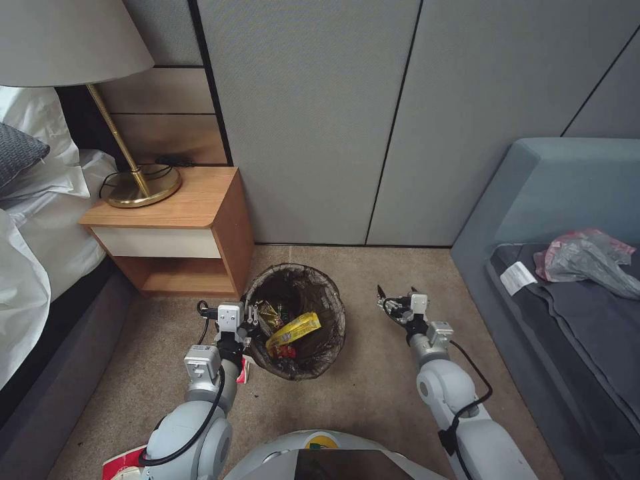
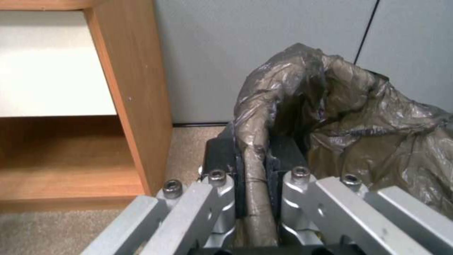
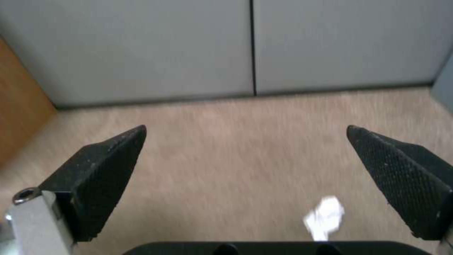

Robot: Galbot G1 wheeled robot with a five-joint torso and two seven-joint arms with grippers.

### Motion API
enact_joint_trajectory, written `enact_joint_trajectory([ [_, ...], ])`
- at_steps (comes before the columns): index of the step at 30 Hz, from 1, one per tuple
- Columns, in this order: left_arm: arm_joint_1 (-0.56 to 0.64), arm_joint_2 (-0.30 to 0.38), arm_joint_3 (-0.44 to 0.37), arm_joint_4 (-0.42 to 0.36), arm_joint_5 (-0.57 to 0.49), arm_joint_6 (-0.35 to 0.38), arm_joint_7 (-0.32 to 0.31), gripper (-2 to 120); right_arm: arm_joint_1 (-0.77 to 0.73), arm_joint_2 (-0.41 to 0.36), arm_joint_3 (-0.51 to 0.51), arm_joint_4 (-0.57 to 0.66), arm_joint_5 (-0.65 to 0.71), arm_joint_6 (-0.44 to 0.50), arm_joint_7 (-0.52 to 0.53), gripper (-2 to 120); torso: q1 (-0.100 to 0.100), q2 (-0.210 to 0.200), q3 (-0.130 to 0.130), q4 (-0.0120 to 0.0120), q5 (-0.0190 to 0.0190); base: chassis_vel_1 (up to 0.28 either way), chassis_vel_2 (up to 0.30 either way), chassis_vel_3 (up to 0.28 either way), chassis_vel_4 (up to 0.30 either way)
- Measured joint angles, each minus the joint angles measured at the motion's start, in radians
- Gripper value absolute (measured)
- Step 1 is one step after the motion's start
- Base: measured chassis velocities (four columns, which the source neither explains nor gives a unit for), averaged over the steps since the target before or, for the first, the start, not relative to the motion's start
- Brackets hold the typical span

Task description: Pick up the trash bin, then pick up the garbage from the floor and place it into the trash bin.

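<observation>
The trash bin [image 1: 297,320] is held up above the beige carpet [image 1: 373,393] just beside the wooden nightstand [image 1: 180,233], near the grey wall panels [image 1: 333,120]. Its dark brown bag is folded over the rim, and inside lie a yellow snack wrapper [image 1: 293,330], a darker wrapper and a small red piece. The left gripper [image 1: 250,319] is at the bin's rim on the nightstand side, its fingers clamped narrowly on the bag-covered rim; in the left wrist view the rim [image 2: 254,177] runs between the 2 black pads, with the crumpled bag rising beyond. A red-and-white carton [image 1: 244,373] lies on the carpet beside the left forearm, partly hidden below the raised bin. The right gripper [image 1: 390,303] hovers over bare carpet, apart from the bin on its other side, fingers spread wide and holding nothing. In the right wrist view a small white scrap [image 3: 325,217] lies on the carpet between the 2 fingers. A brass lamp [image 1: 140,187] stands on the nightstand, and a grey-blue sofa [image 1: 553,200] sits to the right.
</observation>
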Motion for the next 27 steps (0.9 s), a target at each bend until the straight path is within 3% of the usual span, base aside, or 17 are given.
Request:
enact_joint_trajectory([
  [10,0.000,0.000,0.000,0.000,0.000,0.000,0.000,7,0.100,0.011,-0.008,-0.208,-0.015,-0.073,0.024,100,0.000,0.000,0.000,0.0001,0.0000,0.000,0.000,0.000,0.000],
  [27,0.000,0.000,0.000,0.000,0.000,0.000,0.000,7,0.249,0.032,-0.003,-0.464,-0.051,0.014,-0.023,100,0.000,0.000,0.000,0.0001,0.0000,0.000,0.000,0.000,0.000],
])
